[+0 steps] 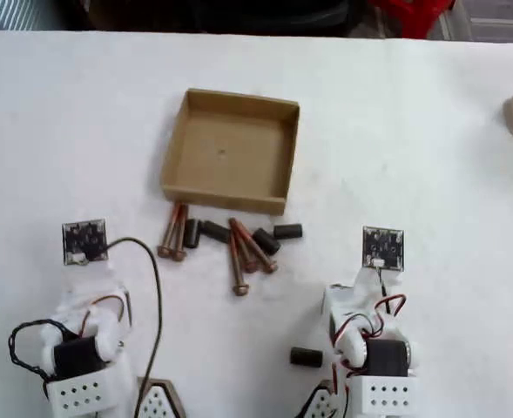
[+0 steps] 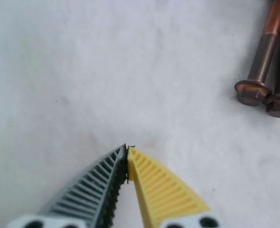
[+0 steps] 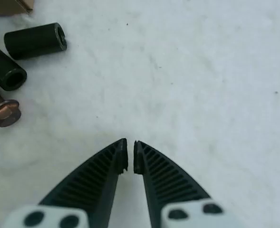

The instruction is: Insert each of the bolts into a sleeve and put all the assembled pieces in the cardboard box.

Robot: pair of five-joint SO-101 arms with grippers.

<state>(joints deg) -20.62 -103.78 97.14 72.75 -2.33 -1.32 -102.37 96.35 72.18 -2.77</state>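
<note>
Count recorded: five bolts, lying in a pair and a group of three; five black sleeves, one lying apart; one cardboard box.

The cardboard box was plain brown on a white table. Beside it, bolts were coppery and sleeves black. The left gripper was ribbed grey and yellow; the right gripper ribbed black.

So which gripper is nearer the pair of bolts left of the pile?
Left. The left gripper sits just off the heads of the pair of bolts; the right gripper is past the pile, by two black sleeves.
</note>
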